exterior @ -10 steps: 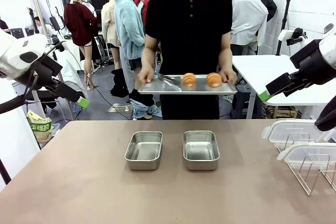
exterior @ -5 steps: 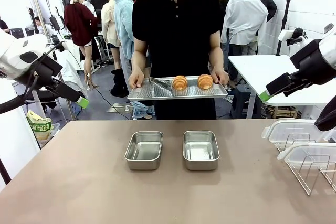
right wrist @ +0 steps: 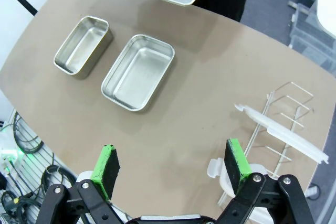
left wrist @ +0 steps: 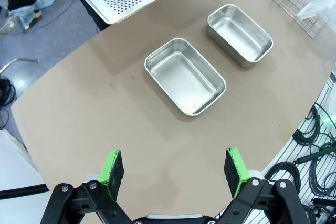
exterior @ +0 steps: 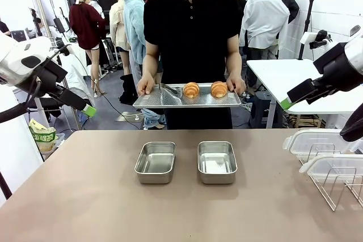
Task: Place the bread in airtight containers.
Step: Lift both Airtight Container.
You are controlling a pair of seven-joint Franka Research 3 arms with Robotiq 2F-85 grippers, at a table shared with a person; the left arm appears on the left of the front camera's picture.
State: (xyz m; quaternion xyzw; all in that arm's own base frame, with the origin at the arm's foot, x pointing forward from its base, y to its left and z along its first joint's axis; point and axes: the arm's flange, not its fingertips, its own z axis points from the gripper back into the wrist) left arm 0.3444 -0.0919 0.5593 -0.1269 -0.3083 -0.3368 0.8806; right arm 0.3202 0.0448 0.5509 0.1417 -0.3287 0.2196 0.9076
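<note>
1. The left hand (left wrist: 173,163) and the right hand (right wrist: 170,158) hang raised at either side of the surface (exterior: 85,208), jaws spread wide and empty.
2. Mid-surface stand the left tin (exterior: 155,162) and the right tin (exterior: 216,162), side by side with a gap between them, both lidless and empty.
3. On the robot's right, two translucent lids (exterior: 317,140) rest on a wire rack (exterior: 340,185).
4. Beyond the far edge a person (exterior: 193,26) holds a perforated tray (exterior: 170,101) in the air by both ends. The left croissant (exterior: 191,89) and the right croissant (exterior: 219,89) lie on it.
5. This looks like the opening step, with no bread placed yet. Next, with the tray within reach, one hand should straddle a croissant, close softly, and carry it to a tin.
</note>
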